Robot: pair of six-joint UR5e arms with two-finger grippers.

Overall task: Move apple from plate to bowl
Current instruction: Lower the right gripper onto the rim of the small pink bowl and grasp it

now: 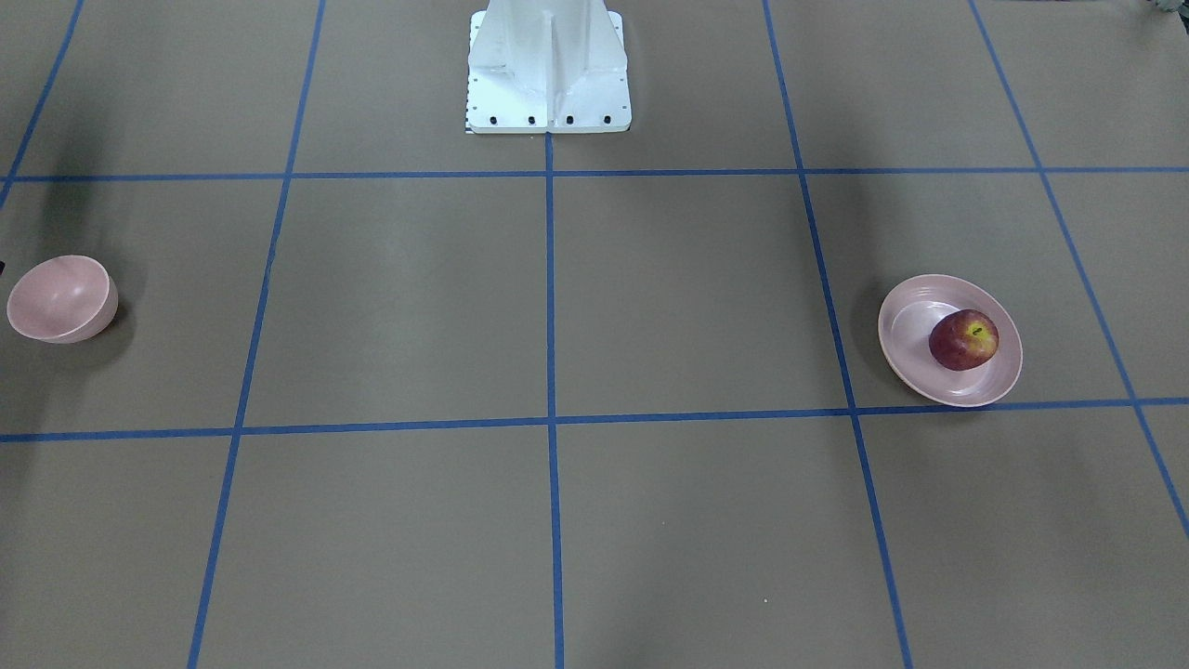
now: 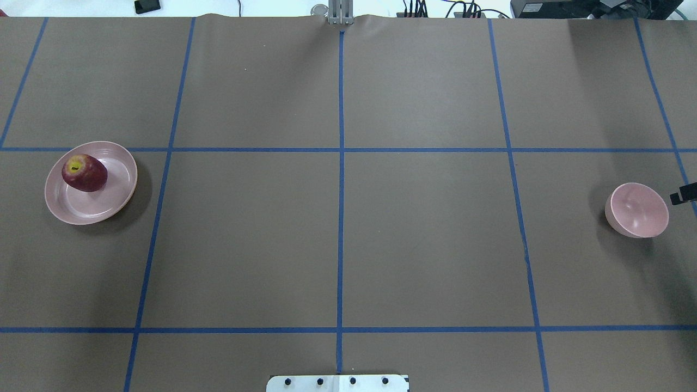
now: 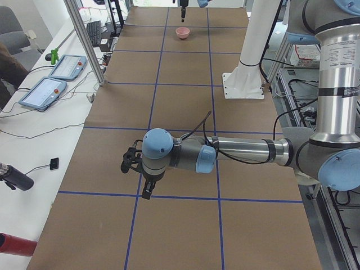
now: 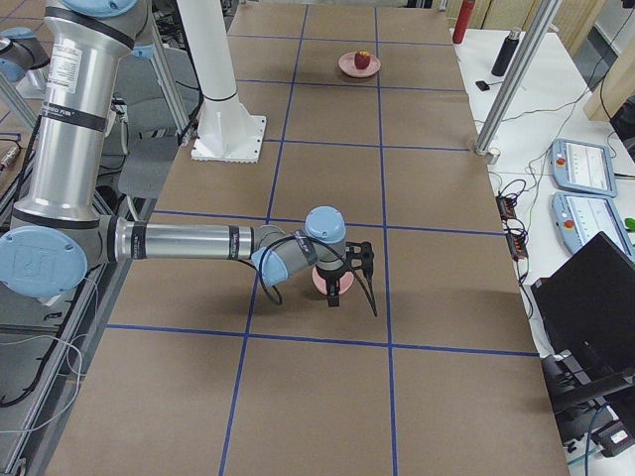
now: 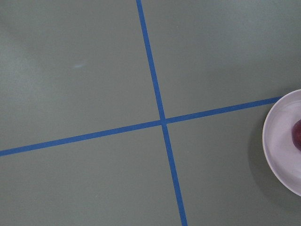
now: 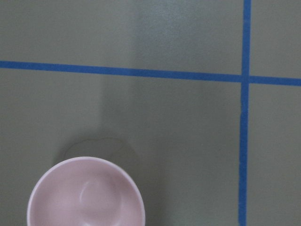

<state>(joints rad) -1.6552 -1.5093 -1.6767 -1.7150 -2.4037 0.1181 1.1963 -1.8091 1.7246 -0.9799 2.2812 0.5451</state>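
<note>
The dark-red apple (image 1: 964,339) sits on the wide pink plate (image 1: 906,325), toward its rim; both also show in the overhead view, apple (image 2: 84,173) on plate (image 2: 103,204). The small deep pink bowl (image 1: 60,297) stands empty at the opposite end of the table (image 2: 638,210). My left gripper (image 3: 132,163) hovers over the table near the plate's end; its wrist view catches the plate's edge (image 5: 282,141). My right gripper (image 4: 347,270) hovers beside the bowl (image 6: 85,194). I cannot tell whether either gripper is open or shut.
The white robot pedestal (image 1: 548,74) stands at the table's mid back edge. Blue tape lines (image 2: 341,179) grid the brown table. Teach pendants (image 3: 56,79) and cables lie on the white side bench. A metal post (image 4: 506,79) stands at the operators' edge.
</note>
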